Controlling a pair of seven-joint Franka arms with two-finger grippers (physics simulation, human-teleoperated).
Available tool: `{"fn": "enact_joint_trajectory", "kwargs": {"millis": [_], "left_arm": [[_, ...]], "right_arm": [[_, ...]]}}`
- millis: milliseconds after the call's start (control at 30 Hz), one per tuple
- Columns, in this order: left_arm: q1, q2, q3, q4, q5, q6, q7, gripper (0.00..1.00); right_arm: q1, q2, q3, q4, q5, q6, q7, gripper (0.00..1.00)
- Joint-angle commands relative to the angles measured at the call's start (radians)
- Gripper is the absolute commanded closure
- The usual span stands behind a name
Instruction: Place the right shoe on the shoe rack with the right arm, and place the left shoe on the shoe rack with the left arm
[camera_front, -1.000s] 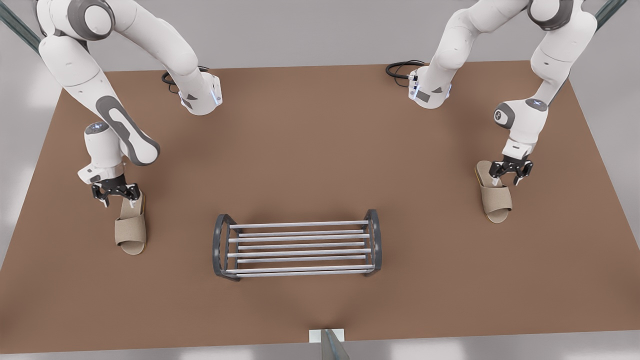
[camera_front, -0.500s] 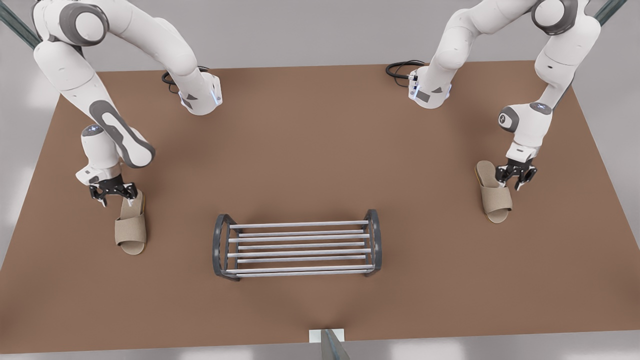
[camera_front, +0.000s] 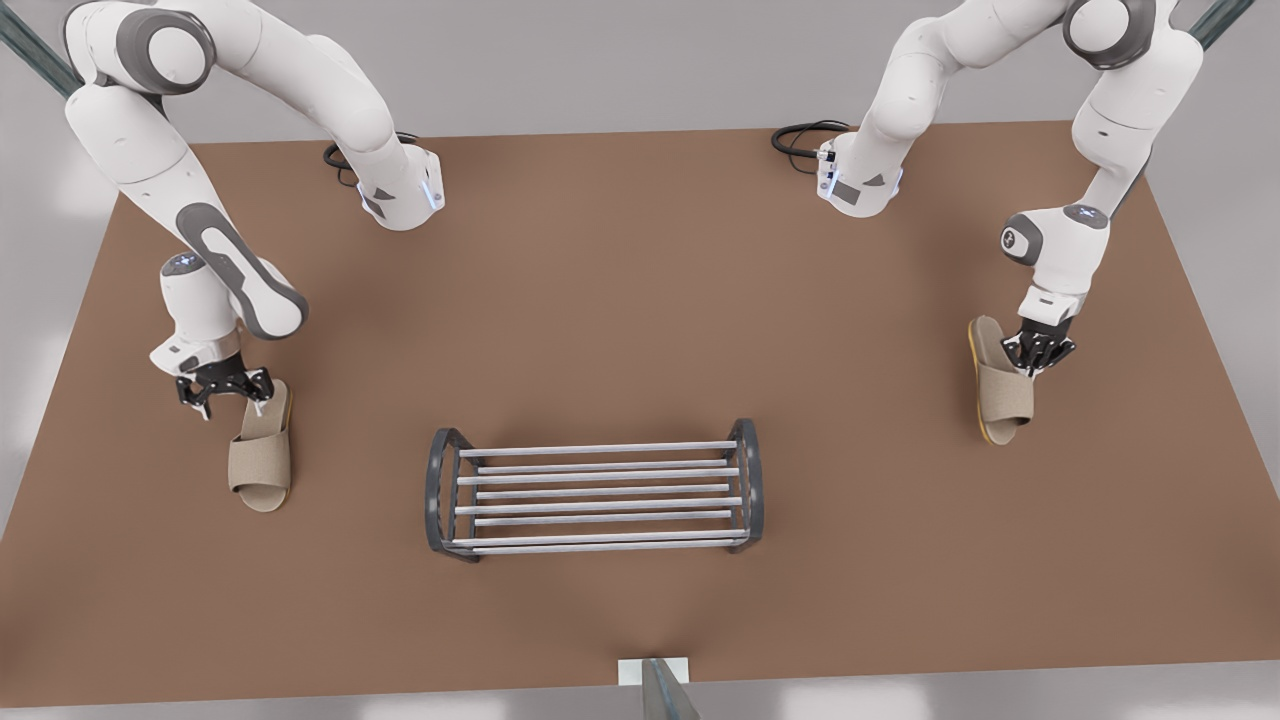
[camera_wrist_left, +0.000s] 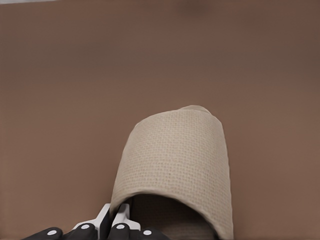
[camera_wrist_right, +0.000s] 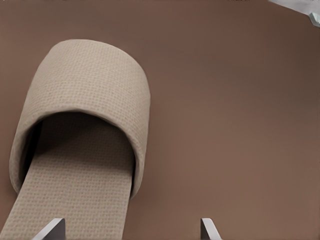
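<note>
Left gripper (camera_front: 1038, 362) pinches one side of the left shoe (camera_front: 1003, 385), which is tilted onto its edge at 2 o'clock from the shoe rack (camera_front: 600, 491) in the front view. Right gripper (camera_front: 228, 392), fingers spread, sits at the heel of the right shoe (camera_front: 262, 455), which lies flat on the table (camera_front: 620, 300) at the rack's 9 o'clock.

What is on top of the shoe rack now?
Nothing: the table shows between the shoe rack's bars. The left gripper pinches the left shoe at the front view's right; the open right gripper is at the right shoe's heel.
</note>
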Motion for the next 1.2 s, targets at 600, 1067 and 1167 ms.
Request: {"fn": "enact_joint_trajectory", "kwargs": {"millis": [600, 1067, 1167], "left_arm": [[-0.004, -0.14, -0.697, 0.516, 0.006, -0.951, -0.877, 0.79], [-0.507, -0.146, -0.776, 0.768, 0.052, -1.308, -1.268, 0.79], [-0.684, -0.126, -0.71, 0.835, 0.13, -1.362, -1.377, 0.79]], "right_arm": [[0.026, 0.075, 0.001, 0.113, 0.0, -0.001, -0.06, 0.0], [0.055, 0.132, 0.001, 0.189, 0.003, -0.001, -0.053, 0.0], [0.061, 0.133, 0.001, 0.191, 0.001, -0.001, -0.053, 0.0]]}}
